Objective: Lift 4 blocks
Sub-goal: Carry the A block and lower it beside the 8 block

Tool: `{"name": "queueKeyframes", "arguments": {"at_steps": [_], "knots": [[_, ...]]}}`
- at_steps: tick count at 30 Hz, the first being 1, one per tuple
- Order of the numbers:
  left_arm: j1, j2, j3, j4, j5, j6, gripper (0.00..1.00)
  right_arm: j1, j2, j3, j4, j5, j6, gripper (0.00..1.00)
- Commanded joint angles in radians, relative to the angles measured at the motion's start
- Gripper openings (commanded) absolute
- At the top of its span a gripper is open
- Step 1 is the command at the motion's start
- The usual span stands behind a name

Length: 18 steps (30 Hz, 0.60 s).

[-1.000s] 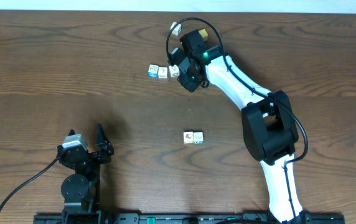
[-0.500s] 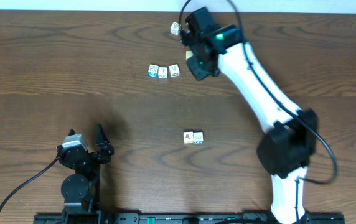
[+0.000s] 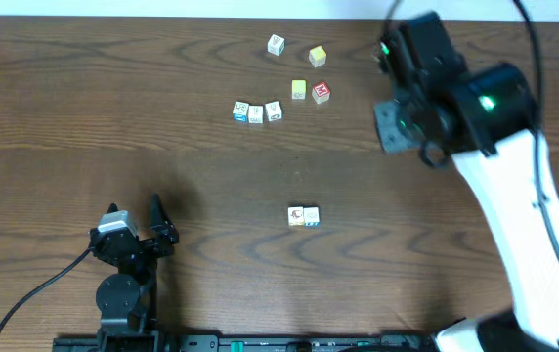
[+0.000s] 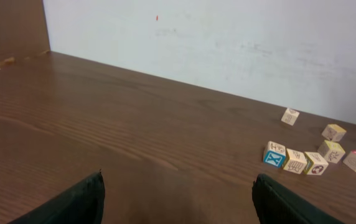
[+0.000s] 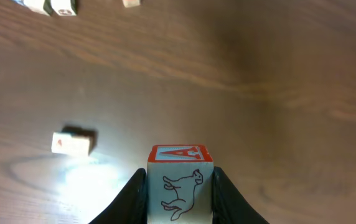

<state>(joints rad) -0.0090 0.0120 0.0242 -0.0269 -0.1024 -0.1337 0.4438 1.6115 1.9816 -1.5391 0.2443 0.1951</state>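
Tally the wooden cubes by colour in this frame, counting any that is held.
Pale cream cubes lying loose: 6
Pale held cube, in right gripper: 1
Yellow-faced cubes: 2
Red-topped cube: 1
Total: 10

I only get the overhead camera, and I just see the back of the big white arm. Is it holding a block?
Observer: Yes. The right wrist camera shows the right fingers shut on a block with an animal drawing on its side and a red A on top.
Operator: Ooh! Is it up in the air?
Observer: It looks so. In that view the table lies below it and does not seem to touch it.
Operator: What's on the sides of the three blocks in a row?
Observer: The left wrist camera shows the end block has a blue face with a white letter that looks like X.
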Motion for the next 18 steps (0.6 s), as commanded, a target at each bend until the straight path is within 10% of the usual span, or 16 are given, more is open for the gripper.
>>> {"name": "queueKeyframes", "arguments": {"at_steps": [1, 11, 18], "knots": [[0.004, -0.002, -0.02, -0.039, -0.006, 0.002, 0.76, 0.003, -0.095, -0.19, 0.023, 0.028, 0.101, 0.01], [0.004, -0.002, -0.02, -0.039, -0.006, 0.002, 0.76, 0.007, -0.36, -0.993, 0.711, -0.192, 0.192, 0.03], [0.004, -0.002, -0.02, -0.039, -0.006, 0.002, 0.77, 0.032, -0.266, -1.217, 0.948, -0.235, 0.268, 0.02]]}}
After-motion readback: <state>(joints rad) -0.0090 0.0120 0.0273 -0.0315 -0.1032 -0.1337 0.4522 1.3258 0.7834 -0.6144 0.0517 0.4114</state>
